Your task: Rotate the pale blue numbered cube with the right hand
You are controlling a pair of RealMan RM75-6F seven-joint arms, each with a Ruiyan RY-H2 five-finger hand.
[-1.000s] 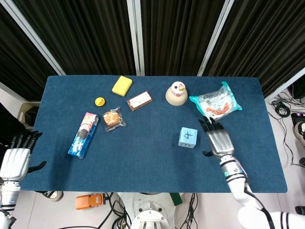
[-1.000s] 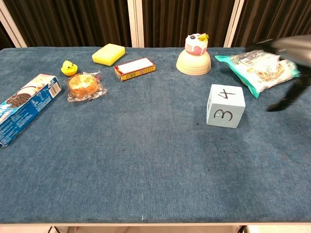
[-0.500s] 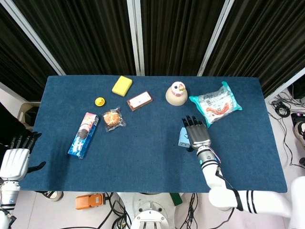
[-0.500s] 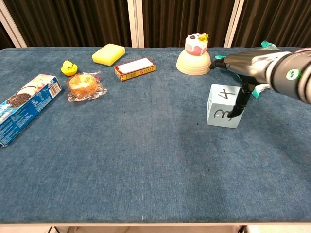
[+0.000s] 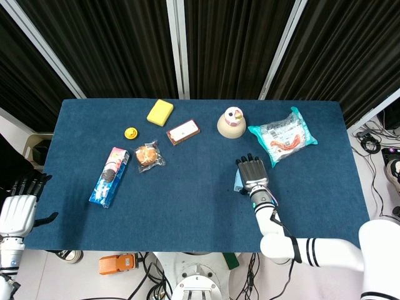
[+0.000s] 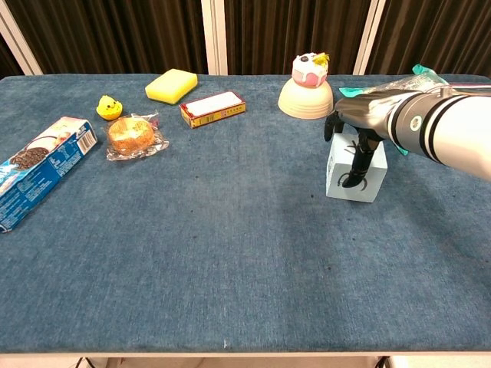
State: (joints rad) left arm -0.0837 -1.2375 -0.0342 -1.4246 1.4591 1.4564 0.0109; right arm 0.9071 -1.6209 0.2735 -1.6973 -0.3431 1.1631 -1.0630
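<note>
Your right hand (image 6: 367,123) sits directly over the cube (image 6: 341,181), palm down, with its fingers (image 6: 359,162) draped over the top and down the near face that carries a numeral. From the chest view the fingers look loosely curled around the block without clamping it; whether they press on it or only hang against it you cannot tell from here, so treat the grasp as not yet made. In the head view the same hand (image 5: 252,174) covers almost the whole cube (image 5: 237,183), leaving only a pale blue sliver showing at its left edge. So the cube lies under the palm and a shade toward the hand's left side, not ahead of it. It is a block with no long axis, resting flat on the table (image 6: 230,261), which means any pair of opposite faces will serve for the turn. Just beyond the hand lies the snack bag (image 6: 418,73), and beyond and to its left stands the cake bowl (image 6: 305,100); both are near enough to mind during the rotation. Your left hand (image 5: 17,212) hangs off the table's near left corner, fingers apart and holding nothing, well away from the cube, so the right hand is plainly the nearer one.
</note>
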